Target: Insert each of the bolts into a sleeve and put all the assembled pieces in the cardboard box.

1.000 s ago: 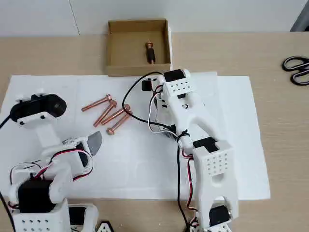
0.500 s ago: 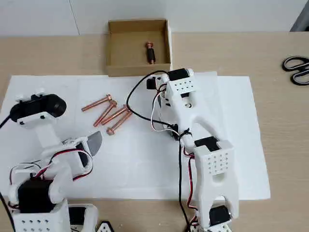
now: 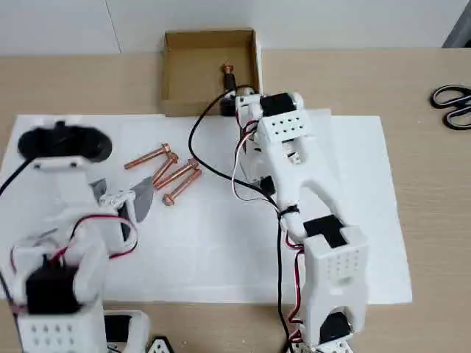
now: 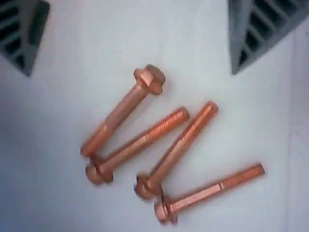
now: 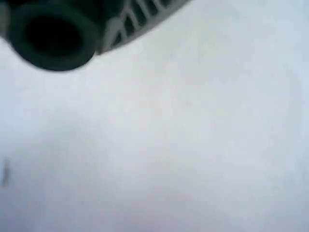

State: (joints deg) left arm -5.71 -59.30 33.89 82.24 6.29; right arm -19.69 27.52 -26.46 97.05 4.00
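Two grey ribbed fingers (image 4: 251,34) on the left gripper (image 4: 130,55) are spread wide apart with nothing clamped between them, and they hang right beside the loose hardware. Beside them are four copper-coloured hex-flange bolts (image 4: 176,149), lying flat on the white paper sheet (image 3: 353,220). They're bunched close, a couple touching near the heads, and none of them is in a sleeve. From the high view that bunch is toward the middle of the sheet, just ahead of the left arm (image 3: 66,220) and well apart from the box.

The right gripper (image 5: 120,21) is harder to read, and honestly I can't tell if it's clamped or apart. Its wrist view shows a black hollow cylindrical sleeve (image 5: 50,36), open end facing the camera, tight up against the gripper with white paper behind it. I can't say whether it's being held or just standing on the sheet. From above, the right arm (image 3: 294,147) stretches across the sheet, with its front end at the near wall of the box.

The shallow brown cardboard box (image 3: 210,33) sits on the light wooden surface (image 3: 383,81) just past the paper's far edge. Inside, near its right wall, one more copper bolt (image 3: 228,71) shows, with its lower part covered by the right arm. A pair of black-handled scissors (image 3: 452,103) lies at the surface's far right edge, well away from everything.
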